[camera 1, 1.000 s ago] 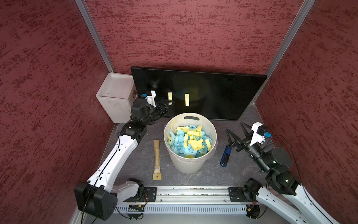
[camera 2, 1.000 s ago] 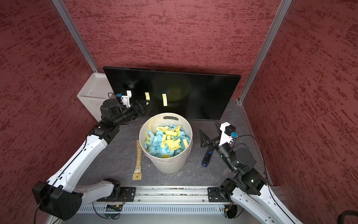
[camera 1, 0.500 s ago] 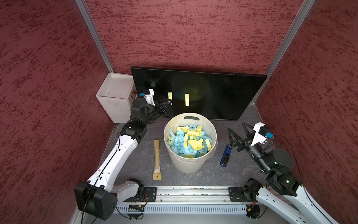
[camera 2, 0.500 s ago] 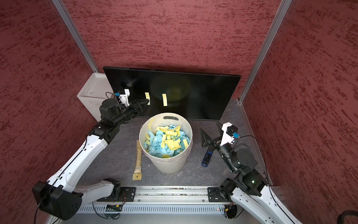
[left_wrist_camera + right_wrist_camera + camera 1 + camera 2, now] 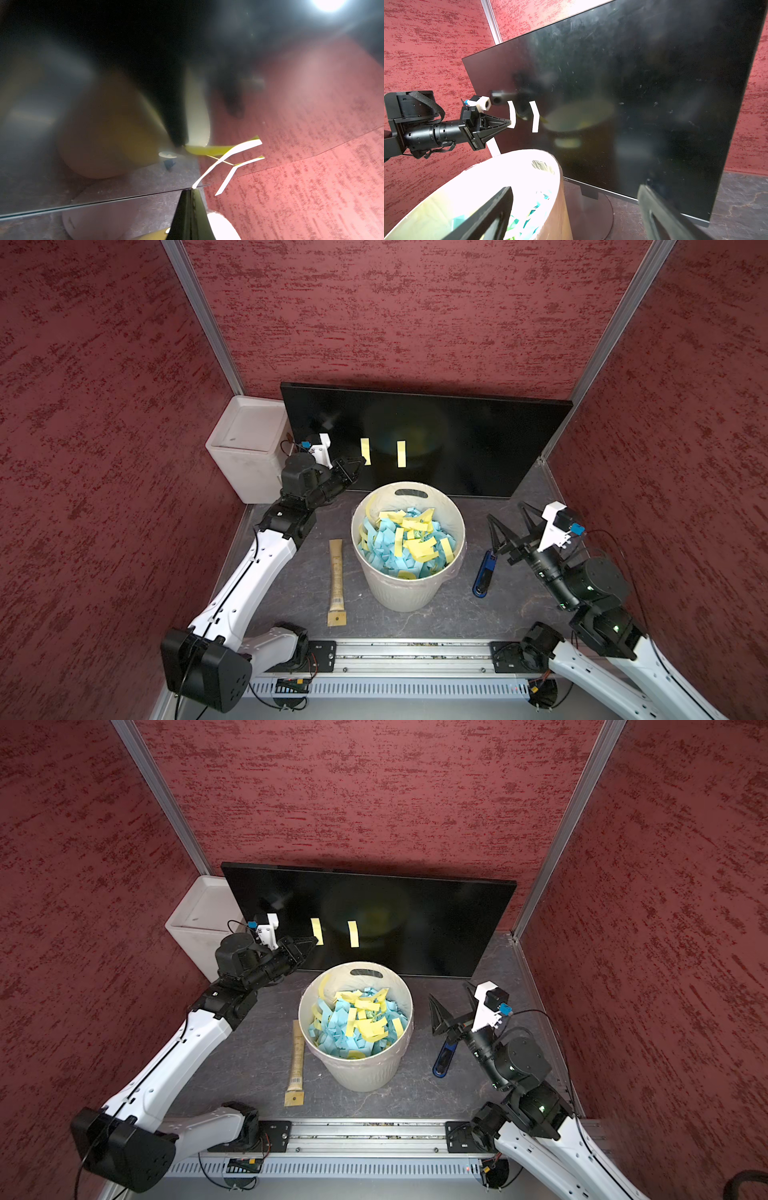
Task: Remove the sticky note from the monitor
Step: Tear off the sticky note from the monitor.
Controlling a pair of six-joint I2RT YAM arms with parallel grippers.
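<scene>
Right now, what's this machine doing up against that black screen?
The left gripper is pinched shut on the bottom end of a yellow sticky note on the monitor. The note does not look peeled off yet. A second note sits beside it on the glass, untouched. In front stands a bucket full of blue and yellow paper strips. The right gripper hangs open off to the side, holding nothing.

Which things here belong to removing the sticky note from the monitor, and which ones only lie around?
Belong to the job: monitor; pinched sticky note, its lower end in the shut left gripper; second sticky note beside it; waste bin of paper strips, probably the drop place.
Only lying around: tan tube, blue pen-like item, white box.
</scene>
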